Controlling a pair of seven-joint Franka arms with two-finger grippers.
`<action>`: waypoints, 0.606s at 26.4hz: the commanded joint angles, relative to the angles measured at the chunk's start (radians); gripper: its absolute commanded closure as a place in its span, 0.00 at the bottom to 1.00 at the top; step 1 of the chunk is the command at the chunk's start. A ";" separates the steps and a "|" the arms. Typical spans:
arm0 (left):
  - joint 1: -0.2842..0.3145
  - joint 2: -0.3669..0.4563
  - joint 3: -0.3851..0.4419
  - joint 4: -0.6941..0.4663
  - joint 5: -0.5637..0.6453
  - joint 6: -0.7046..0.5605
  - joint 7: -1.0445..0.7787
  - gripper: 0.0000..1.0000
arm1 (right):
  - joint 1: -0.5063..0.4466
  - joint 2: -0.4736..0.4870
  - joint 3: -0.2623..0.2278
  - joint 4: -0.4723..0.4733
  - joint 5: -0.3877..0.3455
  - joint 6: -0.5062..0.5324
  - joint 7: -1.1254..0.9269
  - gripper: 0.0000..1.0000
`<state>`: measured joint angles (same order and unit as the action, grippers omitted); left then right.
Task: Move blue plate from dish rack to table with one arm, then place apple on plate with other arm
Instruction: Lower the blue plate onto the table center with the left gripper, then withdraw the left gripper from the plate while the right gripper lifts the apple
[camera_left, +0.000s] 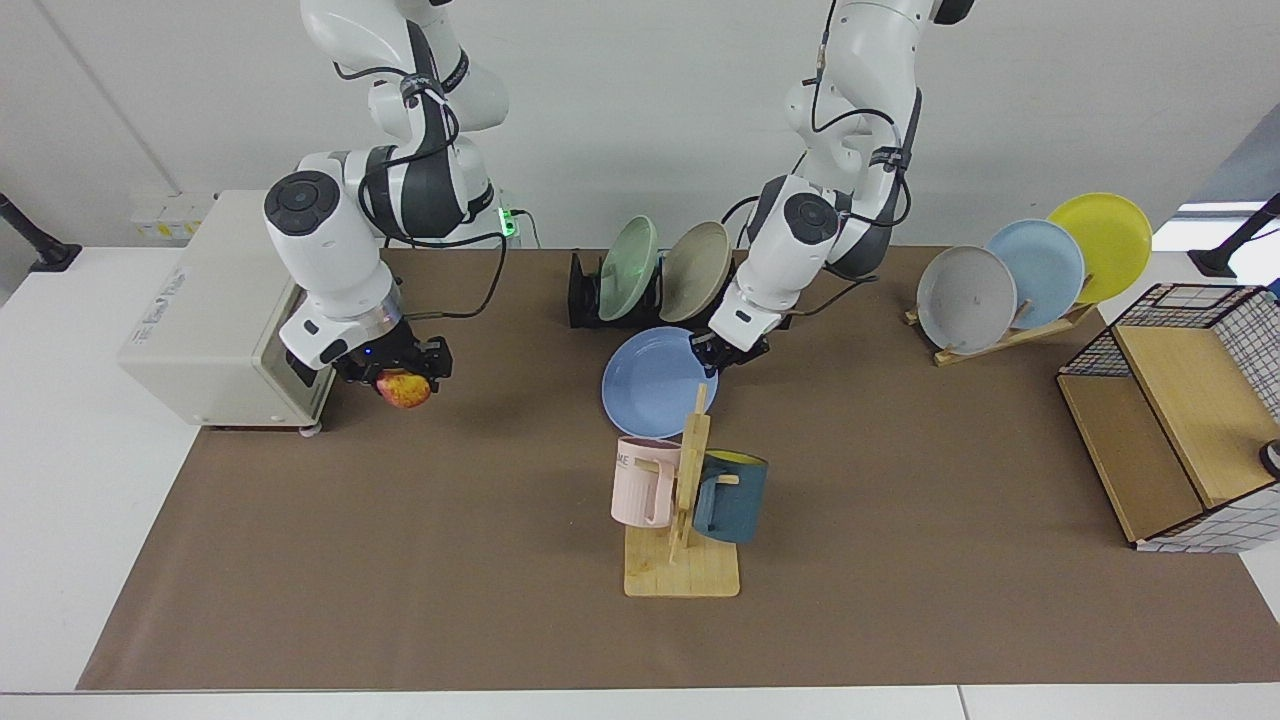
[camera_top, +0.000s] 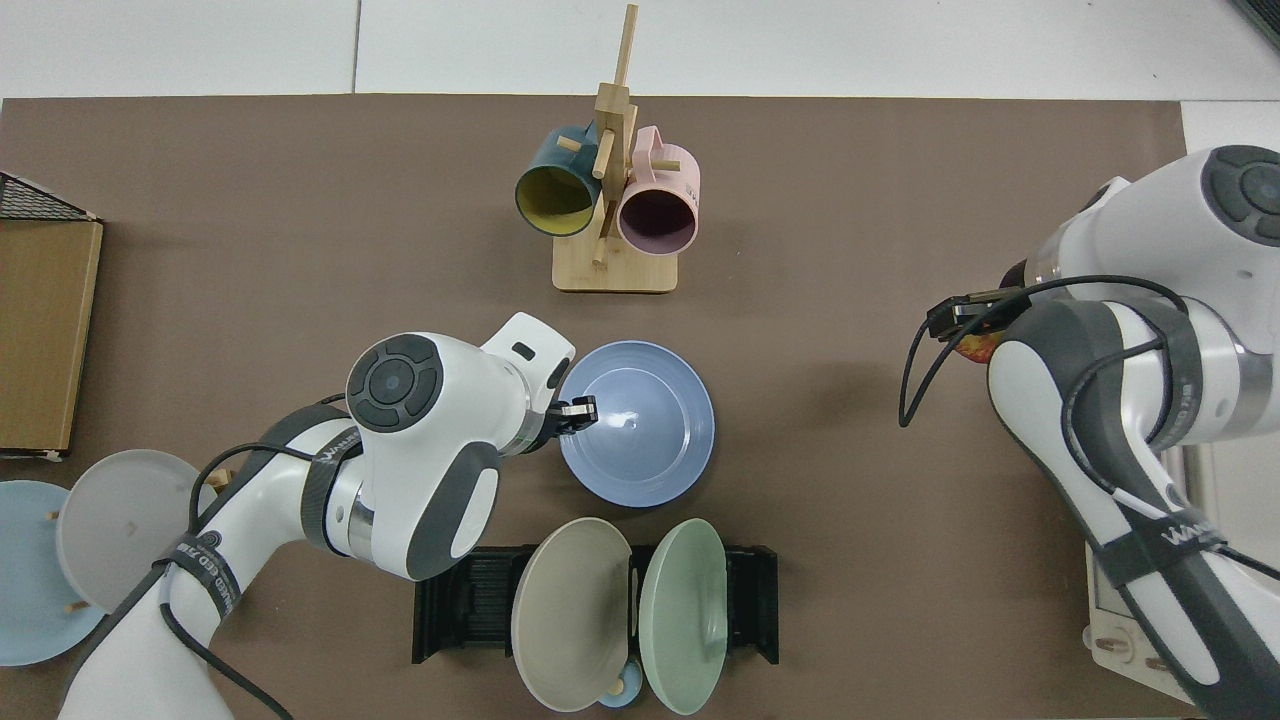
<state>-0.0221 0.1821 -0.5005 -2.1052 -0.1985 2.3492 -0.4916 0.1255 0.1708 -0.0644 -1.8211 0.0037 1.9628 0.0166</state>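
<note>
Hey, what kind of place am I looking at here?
Probably a robotics lab set up as a mock kitchen: two arms at a table with a dish rack, mug tree and plates.

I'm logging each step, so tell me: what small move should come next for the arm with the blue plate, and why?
Probably open the left gripper and back off: its jaws grip the rim of the blue plate, which appears down on the table, while the right gripper holds the apple aloft.

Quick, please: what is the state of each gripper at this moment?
Left gripper: jaws closed on the rim of the blue plate.
Right gripper: jaws closed on the apple, held above the table.
</note>
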 joint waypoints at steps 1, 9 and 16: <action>-0.006 -0.024 0.007 -0.032 -0.013 0.030 0.004 0.50 | -0.001 0.003 0.005 0.002 -0.014 0.014 0.029 0.90; 0.017 -0.024 0.028 -0.027 -0.010 0.001 0.002 0.00 | -0.003 0.003 0.005 -0.004 -0.013 0.016 0.031 0.89; 0.031 -0.041 0.109 0.065 0.152 -0.177 0.016 0.00 | 0.003 -0.001 0.005 -0.007 -0.007 0.005 0.048 0.89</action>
<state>-0.0047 0.1790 -0.4391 -2.0961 -0.1422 2.3117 -0.4886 0.1256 0.1732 -0.0644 -1.8232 0.0037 1.9631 0.0210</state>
